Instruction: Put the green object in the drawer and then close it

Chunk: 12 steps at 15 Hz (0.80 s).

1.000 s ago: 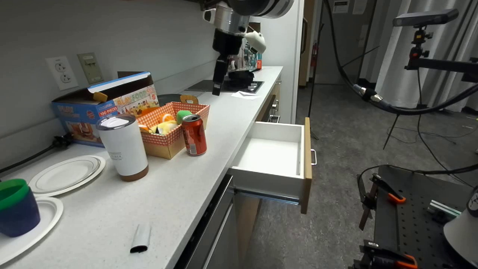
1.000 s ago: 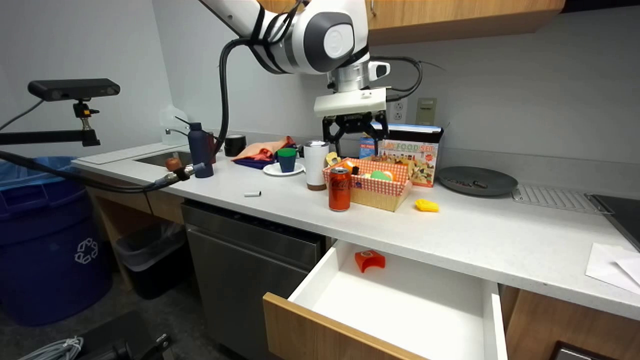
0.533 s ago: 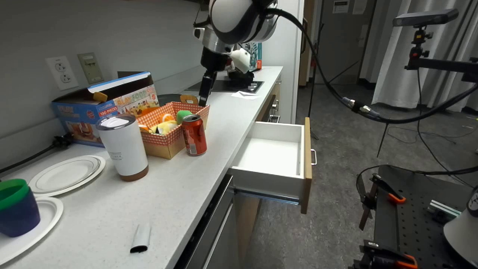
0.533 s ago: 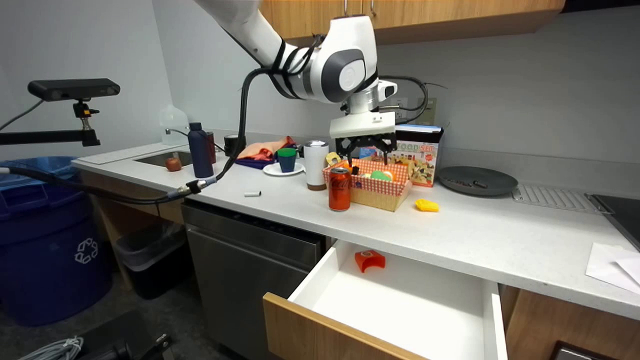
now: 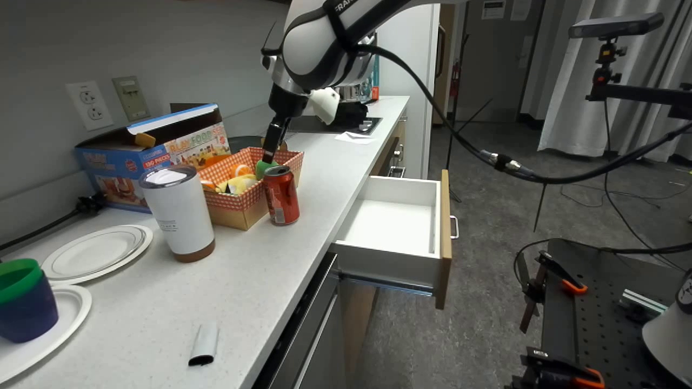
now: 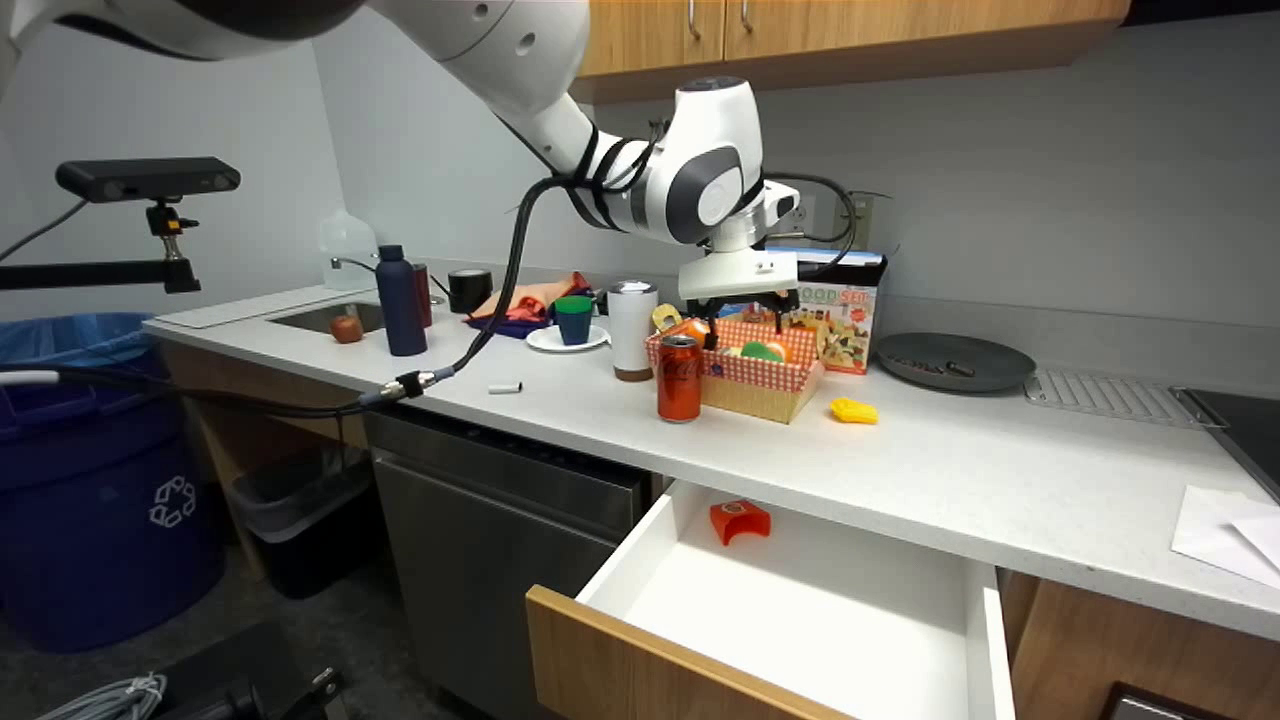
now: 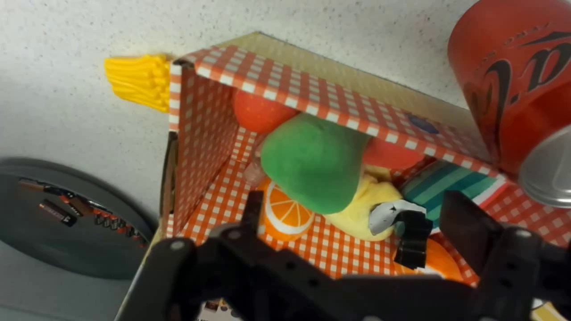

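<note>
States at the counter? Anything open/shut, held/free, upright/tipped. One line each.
gripper, open
drawer, pulled open, a red piece inside
checked basket, open-topped
green object, in the checked basket, not gripped
red can, upright; can't tell if opened
white tumbler, upright
green-topped blue cup, upright on a plate
navy bottle, upright
toy food box, top open
upper cabinet doors, shut
dishwasher, can't tell if fully shut

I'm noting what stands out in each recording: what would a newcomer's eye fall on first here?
Probably the white-lined drawer, standing open below the counter with a red piece inside. Next, the bright green lump in the red-checked basket, with the open tool pointing down at it. The red can, upright beside that basket, would also catch the eye.
</note>
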Motion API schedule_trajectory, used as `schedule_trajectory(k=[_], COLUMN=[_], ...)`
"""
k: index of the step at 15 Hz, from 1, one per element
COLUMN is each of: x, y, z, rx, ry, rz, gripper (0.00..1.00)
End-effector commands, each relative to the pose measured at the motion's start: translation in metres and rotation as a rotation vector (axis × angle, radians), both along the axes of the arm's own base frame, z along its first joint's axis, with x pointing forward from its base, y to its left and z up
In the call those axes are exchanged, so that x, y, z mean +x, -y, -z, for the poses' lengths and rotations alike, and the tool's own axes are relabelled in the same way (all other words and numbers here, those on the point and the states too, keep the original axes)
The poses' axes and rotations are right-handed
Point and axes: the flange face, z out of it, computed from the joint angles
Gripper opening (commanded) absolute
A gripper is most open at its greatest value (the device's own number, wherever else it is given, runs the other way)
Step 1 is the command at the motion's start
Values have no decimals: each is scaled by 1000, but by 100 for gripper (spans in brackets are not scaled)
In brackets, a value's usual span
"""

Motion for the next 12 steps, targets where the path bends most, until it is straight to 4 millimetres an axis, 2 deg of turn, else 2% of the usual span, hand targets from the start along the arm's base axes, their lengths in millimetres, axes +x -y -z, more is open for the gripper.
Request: schedule_trajectory(k=[1, 6, 8, 10, 12], x=[22, 31, 33, 36, 38], y=[7, 11, 9, 7, 7], z=[11, 40, 49, 51, 44], rx=[-27, -32, -23, -13, -6], ry=[58, 39, 26, 26, 36], rz=[2, 20, 24, 29, 38], gripper=[100, 100, 74, 58, 42])
